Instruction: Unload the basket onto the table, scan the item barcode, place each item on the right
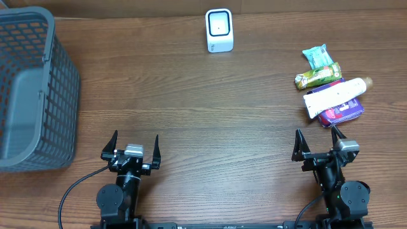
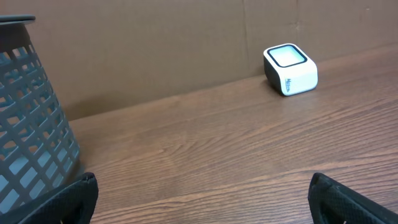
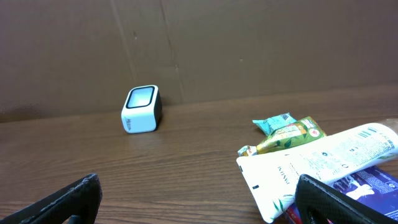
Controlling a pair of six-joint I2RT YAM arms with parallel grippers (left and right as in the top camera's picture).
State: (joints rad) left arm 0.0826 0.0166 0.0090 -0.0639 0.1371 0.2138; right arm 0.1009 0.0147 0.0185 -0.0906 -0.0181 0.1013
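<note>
Now: two arms folded and open, four items lying loose

Nearest to you, both arms sit folded at the front edge of the table, each wrist pointing away across the wood. You have two grippers. The left gripper has its fingers spread wide with nothing between them, and the right gripper is just as wide and just as empty. Both sit over the tabletop; you cannot tell whether the fingertips touch it.

Just beyond the right gripper lies a cluster of four items, none of them held. Closest is one purple packet, just beside that gripper's outer finger. One white tube lies slantwise across it, cap end to the right. One green-and-yellow snack bar lies against the tube's far side, and one teal packet lies furthest out, touching the bar. Their print is too small to read.

On your left, one grey mesh basket stands well apart from the left gripper and reaches back toward the far edge.

Farthest off, one white scanner stands at the back of the table, well apart from the items.
</note>
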